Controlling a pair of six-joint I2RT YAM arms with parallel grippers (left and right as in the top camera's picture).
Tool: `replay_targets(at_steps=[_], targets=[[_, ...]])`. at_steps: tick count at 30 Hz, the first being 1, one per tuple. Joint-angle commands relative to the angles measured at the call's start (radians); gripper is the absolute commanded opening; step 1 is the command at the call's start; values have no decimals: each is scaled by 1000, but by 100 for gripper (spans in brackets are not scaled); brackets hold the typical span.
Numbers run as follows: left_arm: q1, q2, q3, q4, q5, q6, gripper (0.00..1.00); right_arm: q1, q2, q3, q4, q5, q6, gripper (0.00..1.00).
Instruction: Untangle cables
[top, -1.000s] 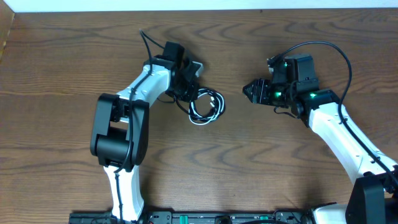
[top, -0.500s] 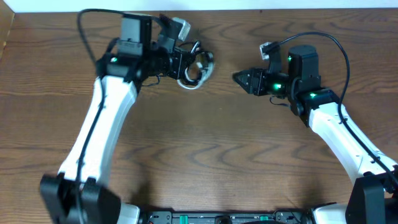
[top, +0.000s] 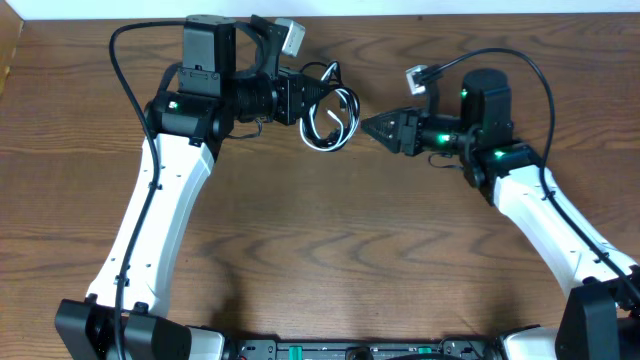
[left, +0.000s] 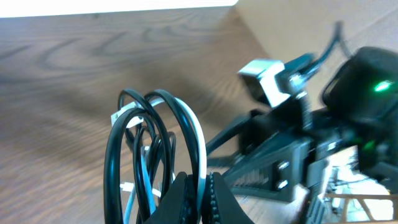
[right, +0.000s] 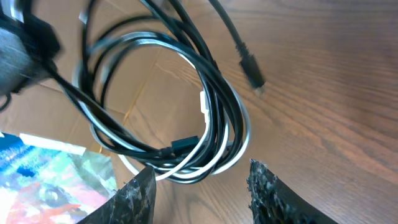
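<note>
While the left claw (top: 302, 100) is clenched on the cables (top: 330, 120), a small coil of black and white cord wound together, the coil hangs from its tips above the bench (top: 330, 260), near the far edge. Facing it from the other side, the right claw (top: 368, 127) stands spread apart just beside the coil, gripping nothing. Its wrist view shows a loose black plug (right: 252, 71) trailing off the loops.
</note>
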Motion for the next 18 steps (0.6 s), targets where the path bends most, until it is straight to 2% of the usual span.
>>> replay_targets(at_steps=[1, 6, 10, 18], targets=[[-2, -10, 7, 39, 156, -67, 7, 41, 8, 13, 2, 100, 8, 45], [-7, -10, 7, 104, 279, -150, 8, 96, 8, 13, -27, 343, 62, 44], [-19, -10, 7, 196, 397, -204, 7, 111, 8, 13, -110, 556, 164, 44], [-26, -10, 7, 397, 488, -415, 7, 99, 8, 13, -239, 752, 187, 46]])
